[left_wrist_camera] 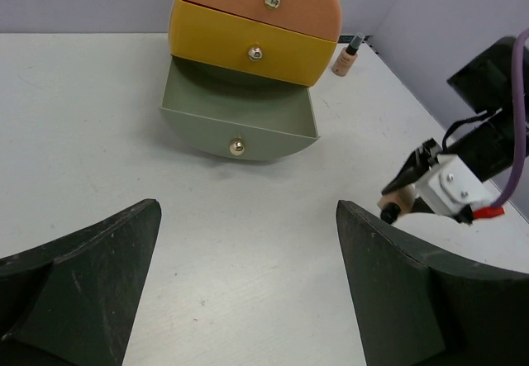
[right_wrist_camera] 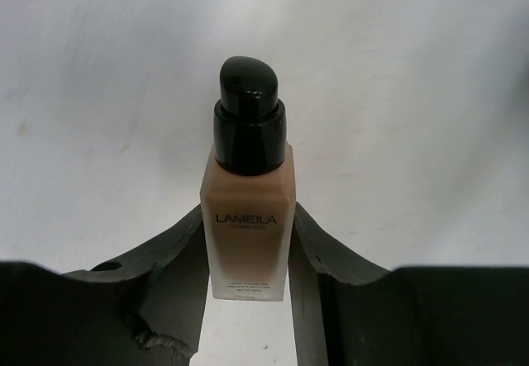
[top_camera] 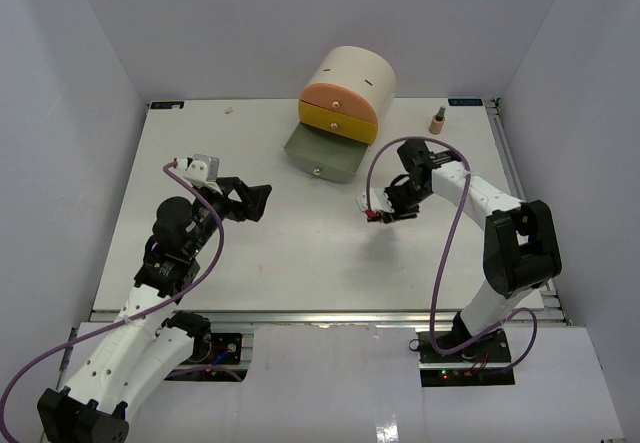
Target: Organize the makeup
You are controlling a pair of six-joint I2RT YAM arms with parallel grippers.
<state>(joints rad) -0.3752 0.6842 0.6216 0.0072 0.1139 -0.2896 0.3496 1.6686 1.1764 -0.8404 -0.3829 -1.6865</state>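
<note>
A tan bottle [right_wrist_camera: 246, 221] with a black cap, marked LAMEILA, sits between the fingers of my right gripper [right_wrist_camera: 248, 225], which press on both its sides. That gripper [top_camera: 382, 213] hovers right of the table's middle, in front of the drawers. In the left wrist view the same bottle [left_wrist_camera: 395, 205] pokes out cap-first. A second tan bottle [top_camera: 437, 121] stands upright at the back right, also seen in the left wrist view [left_wrist_camera: 348, 56]. My left gripper [top_camera: 262, 201] is wide open over bare table at the left, nothing between its fingers [left_wrist_camera: 107, 259]. Other makeup is out of view.
A cream drum [top_camera: 355, 71] stands at the back centre with an orange drawer [top_camera: 338, 98] and a yellow drawer [top_camera: 340, 121] shut. Its grey-green bottom drawer [left_wrist_camera: 240, 122] is pulled out, with nothing visible inside. White walls close in the table on three sides.
</note>
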